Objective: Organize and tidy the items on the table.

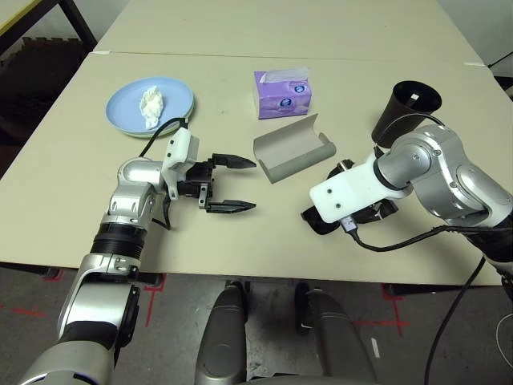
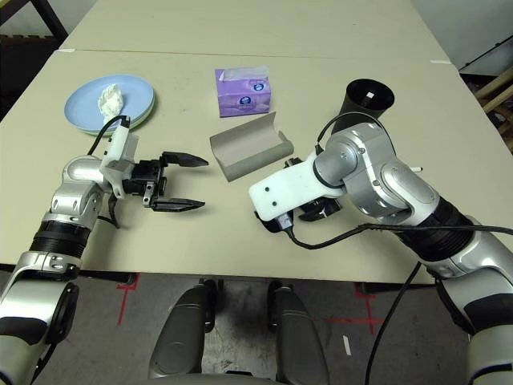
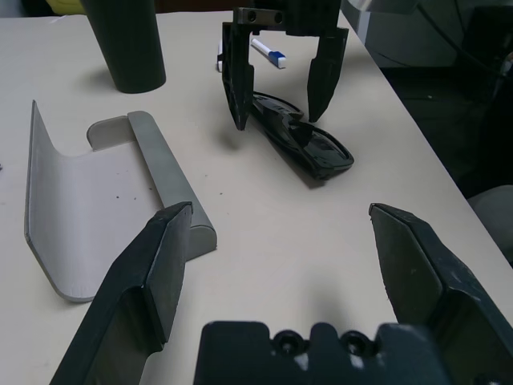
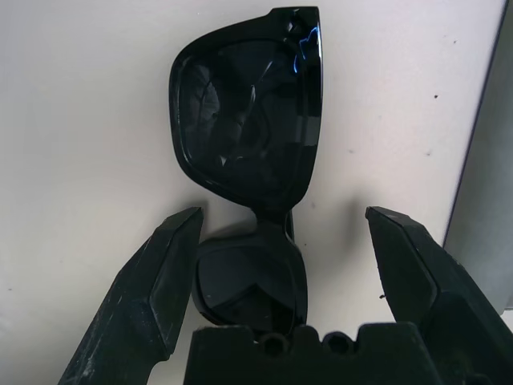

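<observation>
Legible text: none that we can read. The purple tissue box (image 1: 282, 94) carries a round dark-blue emblem on its front face and pale print beside it (too small for us to make out any letters). We find no readable lettering, numbers or signs on the other things on the counter (image 1: 240, 241).

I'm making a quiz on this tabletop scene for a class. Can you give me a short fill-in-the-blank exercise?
1. The crumpled tissue lies on the ____ plate.
2. The right gripper hovers over the black ____.
3. The grey glasses case lies ____.
4. Behind that case stands a purple ____ box.

Missing words: blue; sunglasses; open; tissue
</observation>
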Tool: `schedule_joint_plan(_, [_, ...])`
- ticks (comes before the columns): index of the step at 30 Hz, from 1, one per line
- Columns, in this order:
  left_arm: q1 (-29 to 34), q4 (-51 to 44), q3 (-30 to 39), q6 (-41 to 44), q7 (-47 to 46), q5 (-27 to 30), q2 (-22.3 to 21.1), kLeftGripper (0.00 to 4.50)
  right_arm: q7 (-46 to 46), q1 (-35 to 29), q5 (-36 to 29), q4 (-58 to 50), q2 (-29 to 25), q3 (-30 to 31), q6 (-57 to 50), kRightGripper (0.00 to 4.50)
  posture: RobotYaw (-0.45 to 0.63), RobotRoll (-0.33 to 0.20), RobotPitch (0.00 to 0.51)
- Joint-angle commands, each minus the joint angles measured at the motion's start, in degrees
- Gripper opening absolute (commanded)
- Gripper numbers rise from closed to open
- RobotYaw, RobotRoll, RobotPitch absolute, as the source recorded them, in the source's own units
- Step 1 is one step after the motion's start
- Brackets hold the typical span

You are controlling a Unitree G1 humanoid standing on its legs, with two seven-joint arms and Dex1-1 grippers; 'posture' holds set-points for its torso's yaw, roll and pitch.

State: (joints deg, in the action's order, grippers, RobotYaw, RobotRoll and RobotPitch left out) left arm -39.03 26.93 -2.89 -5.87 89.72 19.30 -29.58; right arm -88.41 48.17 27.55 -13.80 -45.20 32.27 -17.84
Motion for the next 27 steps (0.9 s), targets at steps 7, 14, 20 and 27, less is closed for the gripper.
schedule_joint_plan(7, [1.31,-1.9,-0.82,-0.66,0.95,0.31,-0.04,4.48,0.79,-1.95,1.87,1.82,0.07,1.34,3.39,4.5,0.19,0.0,0.235])
schedule_joint_plan(14, [1.78,-2.58,-0.82,-0.18,0.6,0.13,-0.32,4.48,0.98,-2.15,2.32,2.72,0.63,1.19,4.46,4.5,0.19,0.0,0.232])
schedule_joint_plan(20, [1.73,-2.49,-0.87,-0.17,0.42,-0.05,-0.37,4.48,1.09,-1.36,2.29,3.49,1.3,0.85,4.6,4.5,0.19,0.0,0.229])
schedule_joint_plan(27, [1.7,-2.01,-0.97,-0.37,0.37,-0.2,-0.47,4.48,-0.01,-0.05,1.29,2.44,1.41,-0.1,3.83,4.5,0.19,0.0,0.225])
